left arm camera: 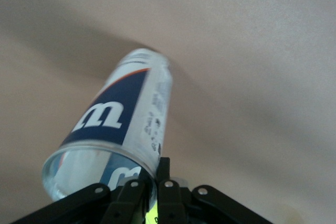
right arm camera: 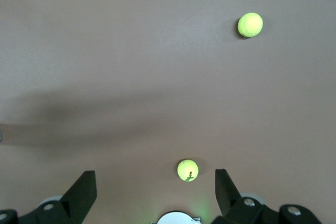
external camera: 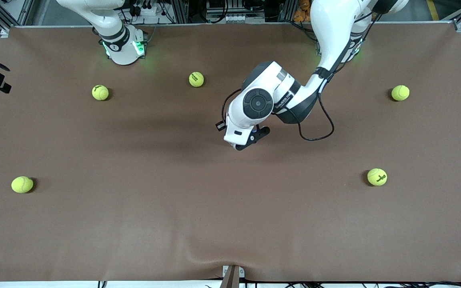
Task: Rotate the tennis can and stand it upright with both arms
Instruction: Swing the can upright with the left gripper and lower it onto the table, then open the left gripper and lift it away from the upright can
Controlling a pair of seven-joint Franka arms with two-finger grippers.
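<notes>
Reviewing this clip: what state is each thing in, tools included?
Tennis can: one end on the table, rim end pinched; hidden under the left arm in the front view; fully upright or not, cannot tell.
Left tool: shut on the tennis can's rim, over mid-table.
Right tool: open, empty, waiting high near its base.
Tennis balls: five, loose and apart on the table, none held.

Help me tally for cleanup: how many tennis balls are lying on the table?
5. Two lie near the right arm's base, one at the left arm's end, and two nearer the front camera, one at each end. The left arm could hide another.
</notes>
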